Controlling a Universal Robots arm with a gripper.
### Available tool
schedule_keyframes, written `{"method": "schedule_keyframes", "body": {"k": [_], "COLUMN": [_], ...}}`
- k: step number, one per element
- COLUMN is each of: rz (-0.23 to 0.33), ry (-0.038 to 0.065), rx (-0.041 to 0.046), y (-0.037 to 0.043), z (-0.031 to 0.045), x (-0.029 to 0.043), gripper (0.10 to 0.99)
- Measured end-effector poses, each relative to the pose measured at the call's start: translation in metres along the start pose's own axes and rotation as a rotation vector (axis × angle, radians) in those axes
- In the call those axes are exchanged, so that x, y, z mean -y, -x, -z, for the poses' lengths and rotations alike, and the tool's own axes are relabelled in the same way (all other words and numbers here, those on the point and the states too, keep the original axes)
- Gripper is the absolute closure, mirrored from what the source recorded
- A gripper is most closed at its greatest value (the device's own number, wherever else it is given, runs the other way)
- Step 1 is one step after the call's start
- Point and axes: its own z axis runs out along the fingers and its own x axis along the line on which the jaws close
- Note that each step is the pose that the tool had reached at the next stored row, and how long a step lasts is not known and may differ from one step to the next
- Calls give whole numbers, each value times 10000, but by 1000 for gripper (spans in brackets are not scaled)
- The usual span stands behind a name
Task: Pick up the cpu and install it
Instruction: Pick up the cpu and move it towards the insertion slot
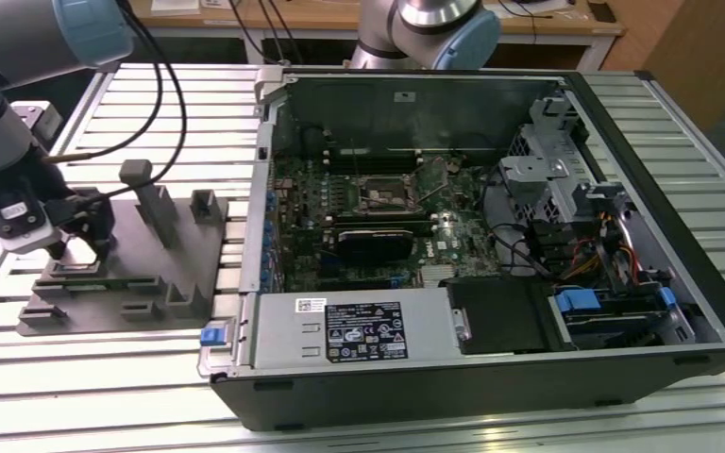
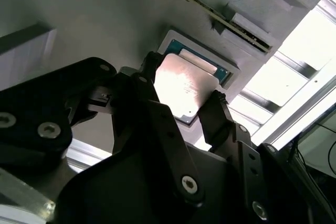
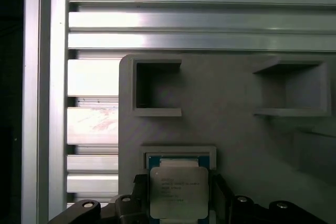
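In both wrist views the cpu (image 2: 181, 90) (image 3: 178, 195), a small square chip with a pale silver face, lies over a blue-rimmed square recess of the grey tray (image 3: 236, 129). My gripper (image 2: 185, 81) (image 3: 179, 182) is shut on the cpu, with one black finger against each of two opposite edges. In the exterior view the gripper (image 1: 79, 247) hangs low over the grey tray (image 1: 124, 293) at that view's left. The open computer case (image 1: 665, 160) lies to the right, with its motherboard socket (image 1: 381, 193) bare.
Upright grey blocks (image 1: 148, 193) rise from the tray to the right of the gripper in the exterior view. Two empty rectangular pockets (image 3: 157, 87) sit beyond the cpu recess. The case's raised wall (image 1: 261, 189) stands between tray and motherboard. A black card (image 1: 376, 243) and cables lie inside the case. All rests on a slatted aluminium table (image 1: 110, 396).
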Motion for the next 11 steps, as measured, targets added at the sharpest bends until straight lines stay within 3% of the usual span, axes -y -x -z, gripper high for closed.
{"method": "schedule_keyframes", "body": {"k": [8,11], "rz": [0,0], "ry": [-1,-3], "rx": [11,8], "y": [-26,-27], "z": [-2,-3], "x": [0,0], "gripper": [486,545]}}
